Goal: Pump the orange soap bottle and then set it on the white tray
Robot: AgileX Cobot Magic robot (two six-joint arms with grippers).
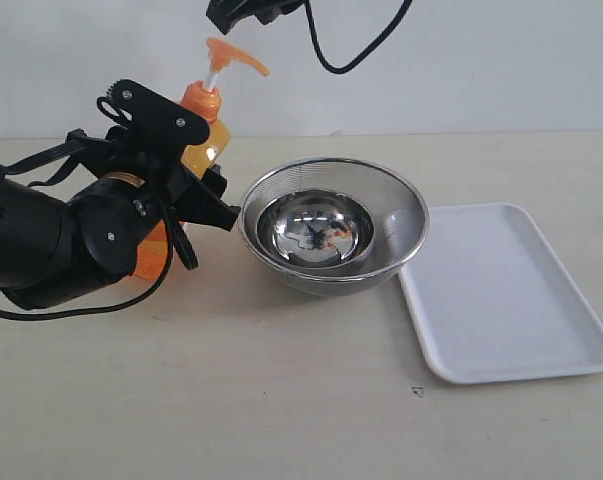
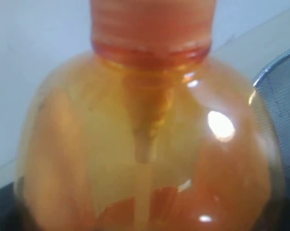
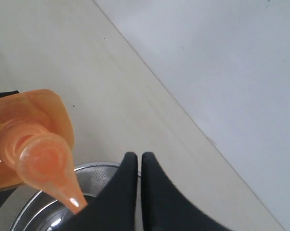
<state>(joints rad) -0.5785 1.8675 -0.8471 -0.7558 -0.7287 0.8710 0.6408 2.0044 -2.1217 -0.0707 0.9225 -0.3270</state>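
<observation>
— Toward the counter's (image 1: 281, 400) left edge, your left end effector (image 1: 196, 160) is clamped on the orange soap bottle (image 1: 203, 105), which is held tilted just beside the steel bowl (image 1: 409, 215). Ready to pump?
— Almost. Your right end effector (image 3: 137, 160) hangs above the pump head (image 3: 39, 159), fingers pressed together, but off toward the spout.
— So centre it first?
— Yes. Bring the closed tips over the round cap, not the spout, then press straight down the stem. Hold the left grip firm so the bottle doesn't tip. The white tray (image 1: 501, 290), by the counter's right edge, comes afterwards.
</observation>
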